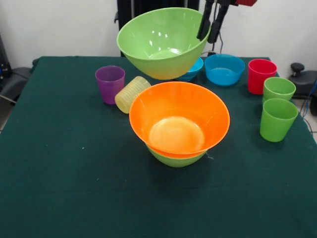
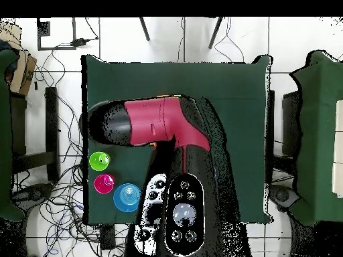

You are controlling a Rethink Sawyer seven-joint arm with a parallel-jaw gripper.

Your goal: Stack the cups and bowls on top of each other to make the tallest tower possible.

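My gripper (image 1: pixel 211 25) is shut on the right rim of a lime green bowl (image 1: pixel 161 42), which hangs tilted in the air. Just below it, the large orange bowl (image 1: pixel 178 119) sits nested in a second lime green bowl (image 1: pixel 176 158) at the table's middle; these two are the tower. A purple cup (image 1: pixel 110 83) stands to the left, with a ribbed yellow cup (image 1: pixel 131 94) on its side beside it. Two blue bowls (image 1: pixel 224 69) (image 1: pixel 195 68) sit at the back, one half hidden. At the right stand a red cup (image 1: pixel 260 75) and two green cups (image 1: pixel 278 89) (image 1: pixel 277 119).
The dark green table (image 1: pixel 74 188) has open cloth in front and at the left. In the overhead view the arm (image 2: pixel 154 124) covers the middle; a green cup (image 2: pixel 99 160), the red cup (image 2: pixel 104 183) and a blue bowl (image 2: pixel 126 198) show beside it.
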